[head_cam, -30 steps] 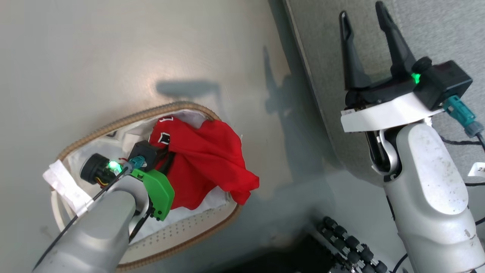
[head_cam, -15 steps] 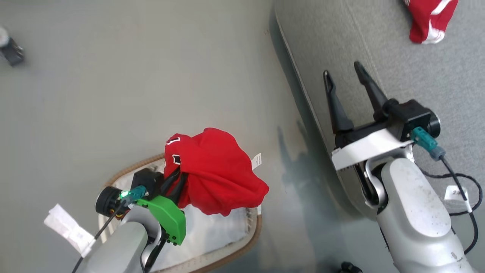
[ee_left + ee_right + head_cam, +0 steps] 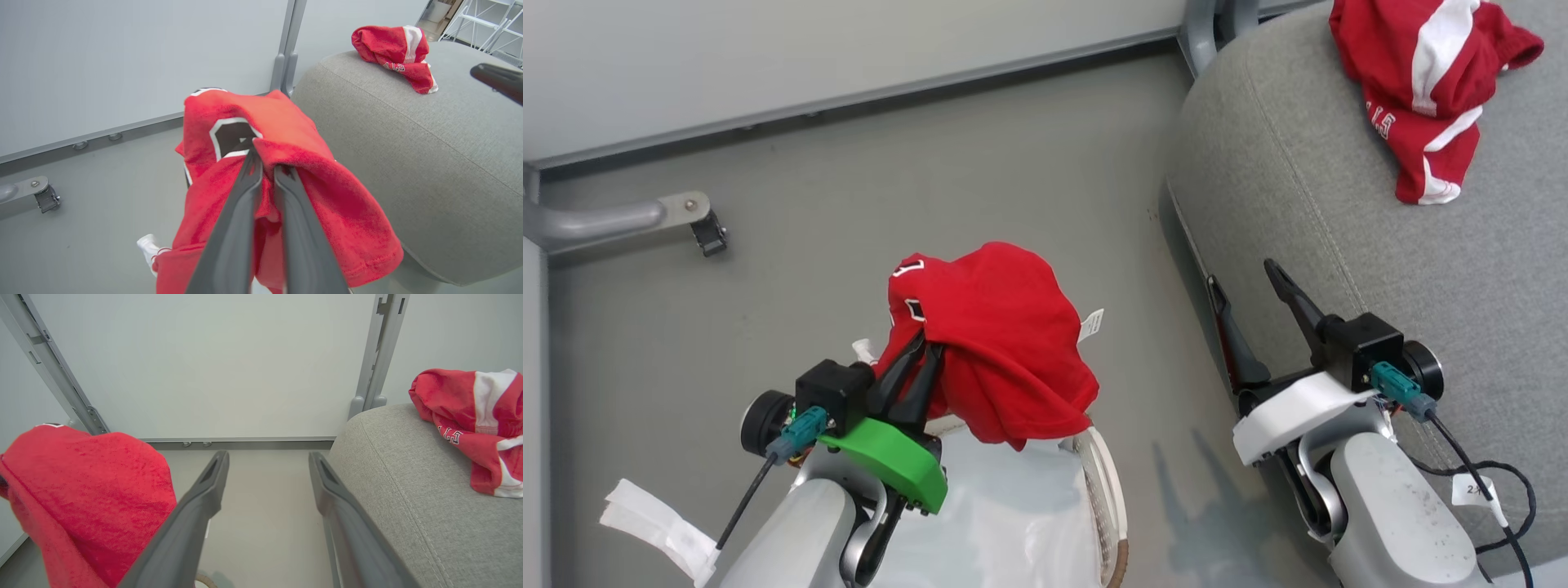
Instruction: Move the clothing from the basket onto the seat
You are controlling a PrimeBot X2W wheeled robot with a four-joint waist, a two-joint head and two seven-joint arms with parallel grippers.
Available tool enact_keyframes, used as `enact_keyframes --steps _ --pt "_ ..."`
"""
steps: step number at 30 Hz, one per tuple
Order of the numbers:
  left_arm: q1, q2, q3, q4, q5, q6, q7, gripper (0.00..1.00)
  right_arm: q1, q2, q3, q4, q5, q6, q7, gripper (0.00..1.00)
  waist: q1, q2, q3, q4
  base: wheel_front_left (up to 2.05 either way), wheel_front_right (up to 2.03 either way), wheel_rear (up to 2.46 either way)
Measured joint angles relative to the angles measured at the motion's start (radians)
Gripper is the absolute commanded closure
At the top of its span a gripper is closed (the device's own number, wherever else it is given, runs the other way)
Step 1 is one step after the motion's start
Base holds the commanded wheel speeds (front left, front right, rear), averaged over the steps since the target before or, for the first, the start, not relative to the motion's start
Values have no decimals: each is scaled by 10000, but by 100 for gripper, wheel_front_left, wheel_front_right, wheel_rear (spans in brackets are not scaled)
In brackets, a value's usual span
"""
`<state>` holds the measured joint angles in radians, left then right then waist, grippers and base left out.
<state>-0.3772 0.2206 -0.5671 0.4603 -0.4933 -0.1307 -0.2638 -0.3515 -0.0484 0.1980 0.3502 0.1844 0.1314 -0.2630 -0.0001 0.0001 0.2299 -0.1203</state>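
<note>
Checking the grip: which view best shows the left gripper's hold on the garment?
Left wrist view: the left gripper pinches the garment close up. Head view shows it sideways; right wrist view, its draped side.

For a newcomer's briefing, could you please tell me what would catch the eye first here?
A bright red garment hangs bunched from the shut left gripper, above the basket at the head view's lower centre. A second red-and-white garment lies crumpled on the grey seat at upper right, near whose edge the right gripper stands open and empty.
</note>
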Motion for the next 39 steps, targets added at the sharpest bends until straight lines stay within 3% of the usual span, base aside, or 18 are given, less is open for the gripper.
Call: enact_keyframes --steps 13,24,31,37,38,39 --pt "191 -502 1106 -1854 734 0 0 100 599 -12 426 52 293 0 -2 0 0 0 -1629 471 0 0 0" --pt "337 -750 936 -1762 821 0 2 100 -557 -10 3262 -1210 451 0 -2 0 0 0 -1759 741 0 0 0" --pt "327 -999 410 -1682 685 2 2 100 -1515 4 4704 -54 347 0 -2 0 0 0 -1753 1189 0 0 0" --pt "285 -1164 -240 -1684 433 2 0 100 -1960 -2 4895 1396 186 0 -4 0 0 0 -1767 1697 0 0 0" --pt "283 -1177 -328 -1689 362 2 2 100 -1977 -8 4916 1578 240 0 -4 5 0 -1 -1774 1787 0 0 0" --pt "281 -1185 -424 -1699 316 2 2 100 -1996 -4 4947 1741 313 0 -6 64 0 0 -1779 1869 0 0 0"
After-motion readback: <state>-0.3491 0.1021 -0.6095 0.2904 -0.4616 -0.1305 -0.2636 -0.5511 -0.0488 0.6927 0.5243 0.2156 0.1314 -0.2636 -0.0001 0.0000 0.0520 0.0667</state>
